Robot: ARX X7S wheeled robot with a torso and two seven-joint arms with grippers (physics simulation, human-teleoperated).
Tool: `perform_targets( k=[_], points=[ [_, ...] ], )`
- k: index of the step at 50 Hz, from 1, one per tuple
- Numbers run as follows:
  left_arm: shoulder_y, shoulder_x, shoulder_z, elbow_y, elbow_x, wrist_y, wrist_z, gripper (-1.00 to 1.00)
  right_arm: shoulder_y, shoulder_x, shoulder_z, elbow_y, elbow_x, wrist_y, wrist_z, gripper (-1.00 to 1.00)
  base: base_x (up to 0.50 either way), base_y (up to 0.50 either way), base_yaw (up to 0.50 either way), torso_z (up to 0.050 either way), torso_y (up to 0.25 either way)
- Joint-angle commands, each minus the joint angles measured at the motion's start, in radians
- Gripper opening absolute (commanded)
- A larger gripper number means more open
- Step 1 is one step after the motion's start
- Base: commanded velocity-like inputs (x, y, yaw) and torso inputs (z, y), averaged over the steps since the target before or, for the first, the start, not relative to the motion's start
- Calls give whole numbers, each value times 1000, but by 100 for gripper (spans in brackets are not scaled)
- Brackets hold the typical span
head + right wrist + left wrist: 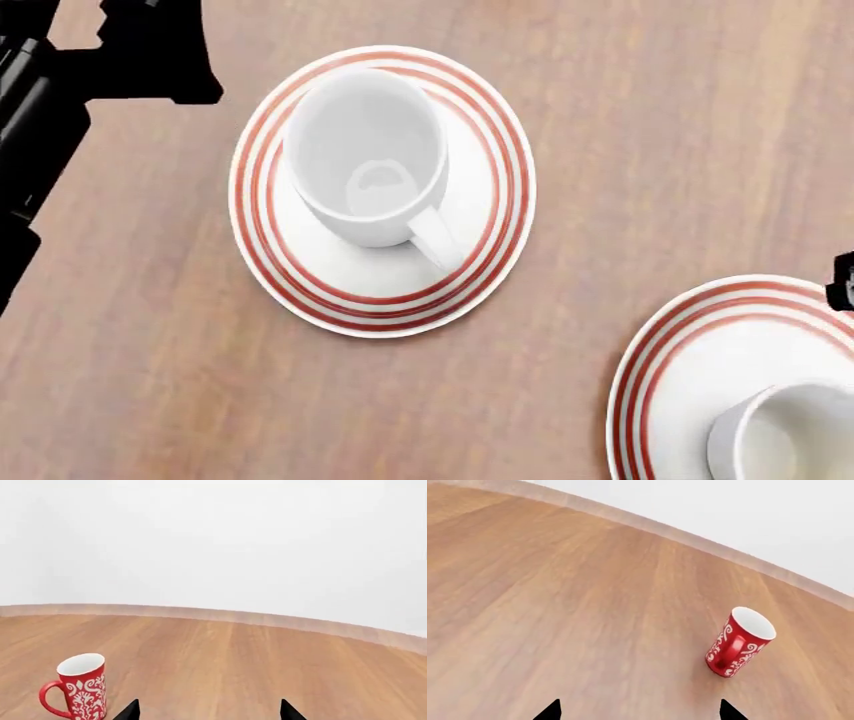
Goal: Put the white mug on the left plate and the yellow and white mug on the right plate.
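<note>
With the white mug (367, 155) upright on the left plate (501, 235) and a mug (787, 435) on the right plate (667, 370) towards the table's near edge, both grippers' fingertips sit spread and empty, evidently released.

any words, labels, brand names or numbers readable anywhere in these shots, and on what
None: no readable text, number or brand shows in any view.
The red mug carries only white swirl and leaf ornament, no letters.
The white mug is plain, and the left plate under it has only thin red rings.
The right plate has the same rings; the mug on it shows no marking.
The wooden table is unmarked.
</note>
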Motion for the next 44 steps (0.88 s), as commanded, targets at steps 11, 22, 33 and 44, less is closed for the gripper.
perform_targets(
  k=[11,22,33,44],
  points=[
    [-216,-52,-134,92,-191,-128,-98,100,163,195,84,-332,231,263,169,100,0,0,0,0,0],
    [-304,-72,-164,107,-231,-152,-125,100,235,291,135,-428,368,348,251,100,0,0,0,0,0],
    [-358,-86,-191,152,-299,-188,-172,100,320,394,174,-507,534,414,356,100,0,0,0,0,0],
    [-370,-94,-190,159,-310,-196,-178,100,294,397,206,-515,544,415,354,100,0,0,0,0,0]
  ],
)
